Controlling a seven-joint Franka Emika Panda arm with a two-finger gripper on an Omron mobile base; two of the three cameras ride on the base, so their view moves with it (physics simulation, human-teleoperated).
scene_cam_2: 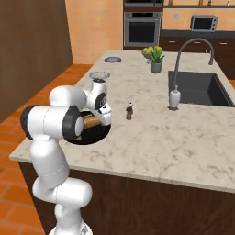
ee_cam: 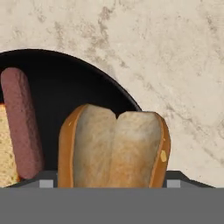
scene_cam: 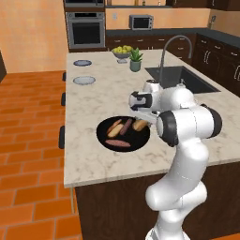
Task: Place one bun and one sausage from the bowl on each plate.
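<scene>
A white robot arm with dark joints bends over a pale marble-patterned counter point(scene_cam: 93, 101) with brown veining. Near the counter's front edge lies the bowl point(scene_cam: 123, 133), a wide, shallow, round black dish with a smooth matte surface. In it rest two reddish-brown sausages, one point(scene_cam: 117, 143) lying across at the dish's 6 o'clock and one point(scene_cam: 126, 126) slanting through the middle, plus a tan bun point(scene_cam: 114, 125) at about 10 o'clock.

The gripper point(ee_cam: 113, 183) is lowered over the dish's 3 o'clock side. In the hand view a second bun point(ee_cam: 114, 146), split along the top, with pale crumbly faces and glossy orange-brown crust, sits right between the two small dark finger tips point(ee_cam: 46, 183). The tips lie at the bun's two sides; whether they press on it cannot be told.

Two small flat round plates, pale grey-blue with darker rims, sit far back on the counter at 11 o'clock from the dish: the nearer plate point(scene_cam: 84, 80) and the farther plate point(scene_cam: 82, 63), well apart from the bowl.
</scene>
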